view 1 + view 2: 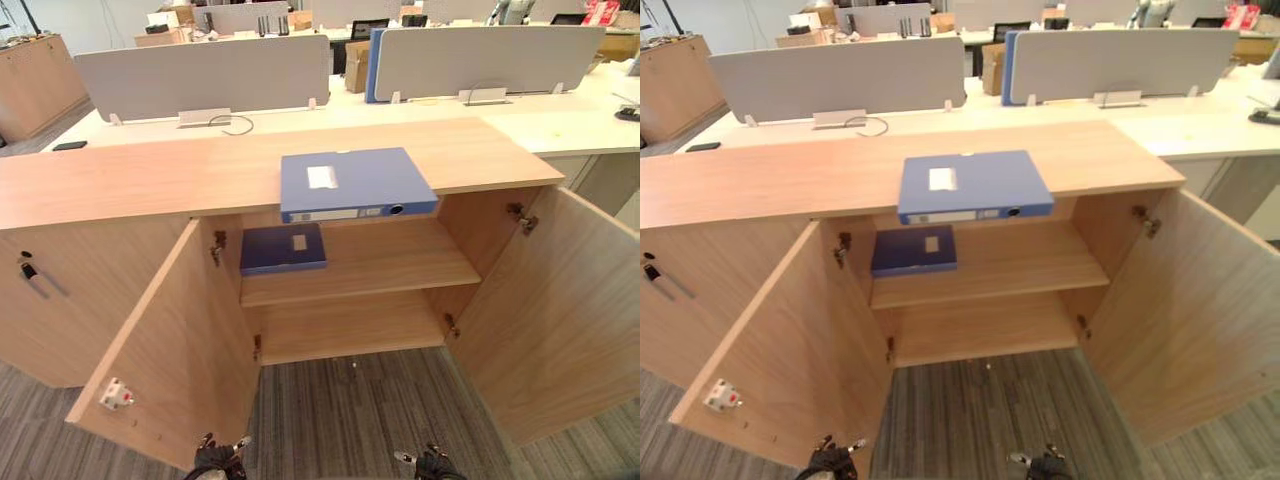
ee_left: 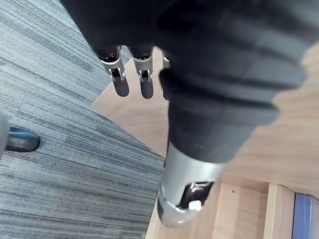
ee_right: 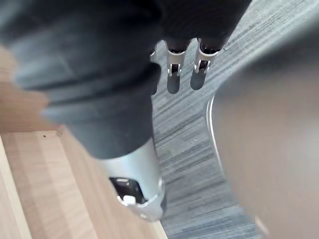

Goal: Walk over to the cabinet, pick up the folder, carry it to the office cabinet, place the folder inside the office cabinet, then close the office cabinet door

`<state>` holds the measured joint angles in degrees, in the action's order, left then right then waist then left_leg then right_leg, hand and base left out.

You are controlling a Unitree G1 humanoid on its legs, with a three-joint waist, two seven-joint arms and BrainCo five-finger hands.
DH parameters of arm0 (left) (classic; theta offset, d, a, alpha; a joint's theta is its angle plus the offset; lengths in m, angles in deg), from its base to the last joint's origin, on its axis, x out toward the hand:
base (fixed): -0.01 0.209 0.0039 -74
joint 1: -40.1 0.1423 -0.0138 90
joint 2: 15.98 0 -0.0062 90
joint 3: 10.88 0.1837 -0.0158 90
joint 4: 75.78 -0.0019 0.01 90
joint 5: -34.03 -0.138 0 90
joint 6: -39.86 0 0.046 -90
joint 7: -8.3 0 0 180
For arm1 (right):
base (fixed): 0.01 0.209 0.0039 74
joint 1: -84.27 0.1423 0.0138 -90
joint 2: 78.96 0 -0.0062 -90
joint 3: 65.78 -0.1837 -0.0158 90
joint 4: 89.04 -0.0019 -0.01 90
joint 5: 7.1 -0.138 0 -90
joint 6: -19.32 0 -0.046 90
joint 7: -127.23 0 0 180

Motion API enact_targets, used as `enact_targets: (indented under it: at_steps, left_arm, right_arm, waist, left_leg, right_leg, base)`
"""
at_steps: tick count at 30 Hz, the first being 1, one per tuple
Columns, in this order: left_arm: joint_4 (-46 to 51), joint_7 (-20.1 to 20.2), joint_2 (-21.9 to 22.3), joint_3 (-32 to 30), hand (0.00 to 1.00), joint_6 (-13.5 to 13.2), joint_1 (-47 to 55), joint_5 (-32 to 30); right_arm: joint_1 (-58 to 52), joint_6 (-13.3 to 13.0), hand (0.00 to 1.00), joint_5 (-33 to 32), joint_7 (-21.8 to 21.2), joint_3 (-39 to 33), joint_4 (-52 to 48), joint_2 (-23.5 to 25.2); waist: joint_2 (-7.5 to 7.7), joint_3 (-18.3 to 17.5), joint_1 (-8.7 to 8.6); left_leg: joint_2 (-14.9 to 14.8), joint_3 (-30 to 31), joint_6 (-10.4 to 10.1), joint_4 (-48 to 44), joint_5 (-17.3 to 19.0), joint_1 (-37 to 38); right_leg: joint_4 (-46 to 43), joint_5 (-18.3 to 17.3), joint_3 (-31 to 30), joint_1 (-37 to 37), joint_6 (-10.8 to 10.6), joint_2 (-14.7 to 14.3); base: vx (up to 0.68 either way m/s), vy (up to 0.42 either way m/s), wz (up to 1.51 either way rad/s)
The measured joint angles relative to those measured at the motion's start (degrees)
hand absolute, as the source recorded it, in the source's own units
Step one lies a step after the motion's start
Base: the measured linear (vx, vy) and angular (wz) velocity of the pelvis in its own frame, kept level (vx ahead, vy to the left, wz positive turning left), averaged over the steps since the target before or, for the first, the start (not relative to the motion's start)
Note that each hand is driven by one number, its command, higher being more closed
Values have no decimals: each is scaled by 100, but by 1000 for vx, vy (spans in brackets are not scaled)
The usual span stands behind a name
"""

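In the middle of the frame, the flat blue folder [image 1: 357,183] is lying on the smooth wooden cabinet [image 1: 150,175], well above the left hand [image 1: 218,460] and right hand [image 1: 436,464], both hanging loose-fingered, holding nothing.

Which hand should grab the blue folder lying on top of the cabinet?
Probably the right hand. The blue folder on the cabinet top lies a little to its side, and the open left door stands close by the left hand. Both hands hang low, open and empty.
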<state>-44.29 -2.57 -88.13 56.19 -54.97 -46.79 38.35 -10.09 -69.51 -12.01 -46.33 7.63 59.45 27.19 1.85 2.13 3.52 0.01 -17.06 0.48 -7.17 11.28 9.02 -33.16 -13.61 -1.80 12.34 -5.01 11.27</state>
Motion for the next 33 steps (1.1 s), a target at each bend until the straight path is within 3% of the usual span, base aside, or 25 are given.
enact_targets:
  at_steps: [2,3,5,9,14,16,18,21,22,23,24,25,26,29,33]
  left_arm:
    - [-37,11,-47,-14,0,-5,-3,-119]
    - [-71,16,55,-59,0,5,13,-220]
    - [-49,22,130,-212,0,6,8,-343]
    - [-15,72,199,-431,0,16,12,-463]
    - [190,131,218,-607,0,38,16,-326]
    - [213,233,171,-600,0,57,86,-297]
    - [214,468,118,-497,0,65,171,45]
    - [187,697,26,-278,0,62,175,452]
    - [179,822,-9,-119,0,64,182,715]
    - [183,940,-19,60,0,63,182,1033]
    - [199,1080,-140,297,0,57,154,1498]
    - [360,1200,-236,588,0,71,132,1894]
    - [464,1256,-260,745,0,80,139,2081]
    - [1519,1388,-191,1658,0,92,291,2948]
    - [3239,1279,-220,2373,0,-28,501,3490]
  right_arm:
    - [-61,-17,0,-139,18,8,131,-8]
    - [-78,-38,0,-189,42,4,208,-142]
    - [-35,-30,0,-230,44,7,229,-164]
    - [0,-13,0,-165,47,43,334,-152]
    - [19,1,0,-58,51,72,374,-138]
    - [38,18,0,-36,51,71,356,-138]
    - [24,73,0,-38,42,14,356,-123]
    - [47,98,0,-36,28,40,338,-117]
    - [39,105,0,16,-2,39,297,-129]
    - [22,110,0,111,-42,42,230,-162]
    - [39,112,0,208,-83,82,179,-132]
    - [65,110,0,311,-136,111,174,-41]
    - [67,109,0,380,-160,103,167,0]
    - [29,113,0,414,-223,152,70,35]
    - [-25,113,0,527,-216,339,-29,31]
  waist:
    - [91,60,-108]
    - [-23,-16,-115]
    - [-88,-7,-110]
    - [-102,17,-110]
    - [-129,72,-89]
    - [-178,178,-40]
    - [-171,187,-26]
    - [-146,221,-1]
    - [-178,233,-20]
    - [-251,234,-22]
    - [-193,240,-13]
    - [-59,250,-24]
    - [-19,228,-23]
    - [-1,196,-13]
    - [-6,103,-44]
  left_leg:
    - [-41,287,-123,0,48,125]
    - [-141,574,-120,29,41,127]
    - [-336,787,-227,24,-22,87]
    - [-690,1215,-436,-271,-157,34]
    - [-931,1368,-478,-2659,-165,-973]
    - [-1212,1225,-431,-4166,-485,-1546]
    - [-1260,977,-394,-4387,-237,-1755]
    - [-1095,559,-365,-3635,50,-1825]
    - [-965,399,-362,-2854,-13,-1767]
    - [-882,364,-350,-2141,-301,-1671]
    - [-672,405,-390,-1692,-220,-1401]
    - [-452,425,-289,-1352,-305,-1343]
    - [-362,435,-245,-1251,-353,-1343]
    - [-17,462,-101,-694,-569,-1068]
    - [80,500,-109,170,-1068,-803]
  right_leg:
    - [372,126,21,-141,22,-177]
    - [410,10,165,-172,99,-320]
    - [418,-84,416,-210,205,-451]
    - [717,-209,939,-735,425,-666]
    - [1281,-206,1242,-1413,474,-734]
    - [1549,-224,1257,-1826,546,-870]
    - [1651,-228,1220,-1997,551,-800]
    - [1649,-222,1091,-2068,535,-571]
    - [1628,-218,1085,-2089,497,-477]
    - [1594,-233,1073,-2088,391,-486]
    - [1597,-275,1034,-2053,323,-377]
    - [1638,-271,953,-1993,323,-235]
    - [1671,-255,939,-1991,297,-166]
    - [1895,-109,944,-2173,70,80]
    - [2131,135,944,-2155,5,54]
  base:
    - [126,-296,45]
    - [175,-313,45]
    - [245,-327,34]
    - [234,-270,49]
    - [174,-125,32]
    - [113,1,-5]
    - [96,60,-17]
    - [184,159,-19]
    - [141,170,2]
    - [167,221,14]
    - [202,330,28]
    - [166,282,30]
    - [137,261,34]
    - [70,138,19]
    - [24,28,7]
